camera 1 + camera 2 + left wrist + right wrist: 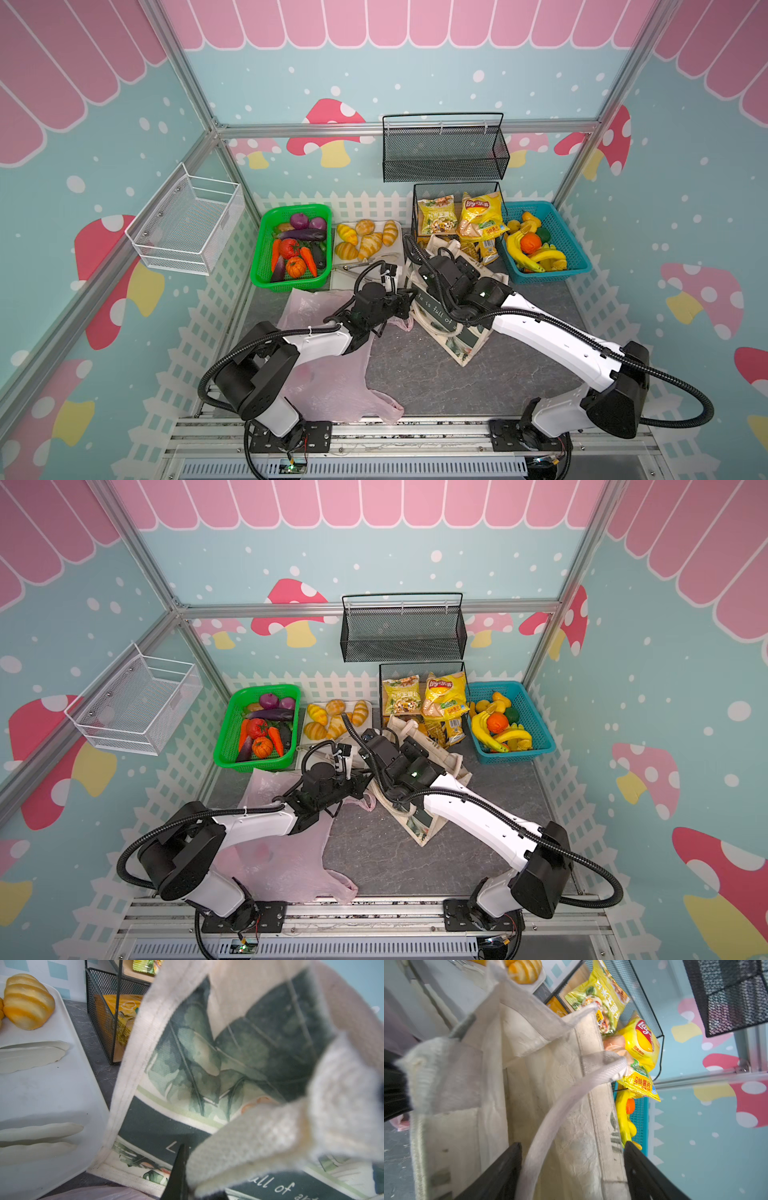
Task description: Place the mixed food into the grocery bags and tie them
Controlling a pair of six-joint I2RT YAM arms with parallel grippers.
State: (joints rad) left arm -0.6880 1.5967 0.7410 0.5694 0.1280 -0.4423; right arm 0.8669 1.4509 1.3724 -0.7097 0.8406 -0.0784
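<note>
Canvas tote held by one handle; mouth open, no food seen inside.
Top views: canvas tote [434,318] lies mid-tabletop [415,374], long axis roughly 11 to 5 o'clock; left end effector [409,296] at its 9 o'clock edge, right end effector [455,259] over its mouth, Lay's chip bag [480,216] at its 12 o'clock. Left wrist: fingers pressed together on white handle [249,1147]. Right wrist: fingers spread astride second handle [554,1118]; right arm judged nearer.

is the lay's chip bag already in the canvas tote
No, the Lay's chip bag stands in the black wire rack behind the canvas tote.
</note>
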